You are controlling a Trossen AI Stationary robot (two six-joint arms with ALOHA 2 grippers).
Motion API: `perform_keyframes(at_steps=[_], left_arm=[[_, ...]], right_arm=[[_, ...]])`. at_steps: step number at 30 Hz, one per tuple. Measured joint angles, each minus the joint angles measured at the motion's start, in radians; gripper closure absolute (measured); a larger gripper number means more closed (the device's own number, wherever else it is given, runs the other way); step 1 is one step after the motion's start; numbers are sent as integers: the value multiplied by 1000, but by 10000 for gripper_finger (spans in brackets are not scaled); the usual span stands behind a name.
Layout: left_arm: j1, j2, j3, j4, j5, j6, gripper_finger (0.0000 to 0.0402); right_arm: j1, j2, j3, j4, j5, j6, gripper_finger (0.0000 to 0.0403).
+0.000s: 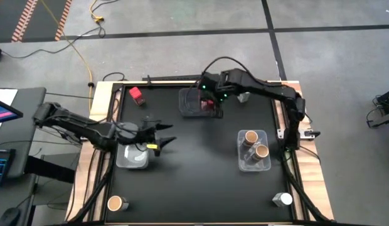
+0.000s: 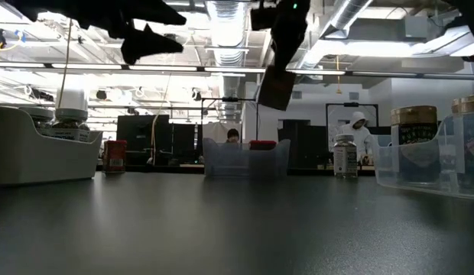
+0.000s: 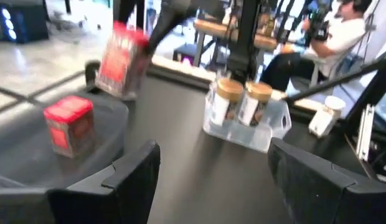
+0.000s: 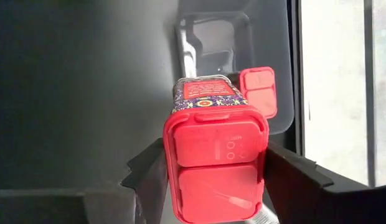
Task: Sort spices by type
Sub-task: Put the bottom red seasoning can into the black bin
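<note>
My right gripper [image 1: 208, 103] is shut on a red square-topped spice tin [image 4: 215, 162] above the clear far-centre bin [image 1: 185, 103]. A second red tin [image 4: 258, 90] stands inside that bin. My left gripper [image 1: 168, 134] hovers open with nothing between its fingers, just right of the left bin [image 1: 132, 157], which holds a white-capped jar [image 2: 69, 107]. Two tan-lidded jars [image 1: 254, 144] stand in the right bin [image 1: 253, 164]. Loose on the table stand a red tin [image 1: 137, 94], a tan-lidded jar [image 1: 115, 203] and two white-capped jars [image 1: 282, 199] [image 1: 243, 97]. My right gripper pinches the red tin between its two fingers, on two opposite sides just below the lid [image 4: 171, 168]. The fingers slant down from the table's right side and lie along the tin. The tin hangs tilted, bottom end down, lifted clear above the far-centre bin.
The black mat has open room in its middle and along the near edge. A raised black frame [image 1: 103, 94] borders the mat. In the low view, people show in the room beyond the far edge.
</note>
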Motion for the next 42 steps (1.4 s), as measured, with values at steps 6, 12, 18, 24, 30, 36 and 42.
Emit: perform_keyframes(at_steps=[6,12,18,24,30,36,42], left_arm=[[56,-99,-2,-92,15,42,117],[114,-164,-2,-205,118,41,117],[140,-182,-2,-272,146,31,117],[154,-181,-2,-291,171,26,117],[155,-181,-2,-294,171,23,117],[155,-181,-2,-293,171,12,117],[155,-181,-2,-292,169,12,117]], right_arm=[[-35,97,0,-2,-50,-37,152],[-49,177,69,-1,-51,-36,152],[-41,217,210,-1,-88,-36,152],[-80,296,328,-40,-139,-70,152],[-99,331,333,-94,-146,-70,152],[-115,331,333,-104,-151,-88,152],[-141,330,321,-119,-151,-88,153]])
